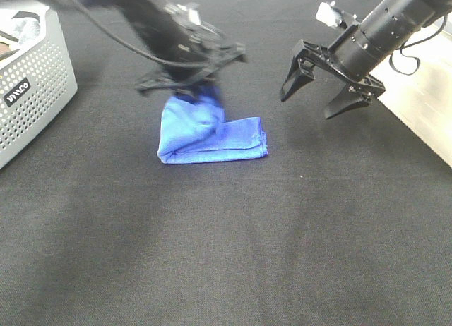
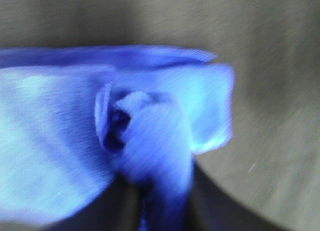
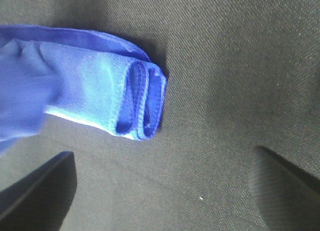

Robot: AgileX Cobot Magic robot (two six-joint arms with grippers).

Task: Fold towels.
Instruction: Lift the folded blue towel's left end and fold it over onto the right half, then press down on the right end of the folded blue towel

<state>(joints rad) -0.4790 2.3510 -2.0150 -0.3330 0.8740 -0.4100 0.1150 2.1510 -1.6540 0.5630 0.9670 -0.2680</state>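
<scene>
The royal-blue towel (image 1: 226, 139) lies folded into a thick strip on the black table, with its left part pulled up into a bunch. My left gripper (image 1: 192, 86), blurred by motion, is shut on that raised bunch just above the table. In the left wrist view the towel (image 2: 165, 121) fills the left and middle of the frame and hides the fingers. My right gripper (image 1: 308, 106) is open and empty, hanging above the table to the right of the towel. The right wrist view shows the towel's layered folded end (image 3: 137, 101) beyond the open gripper (image 3: 164, 156). No tag is visible.
A perforated grey basket (image 1: 35, 93) stands at the table's left edge. A pale wooden surface (image 1: 424, 121) borders the black cloth (image 1: 226, 255) at the right.
</scene>
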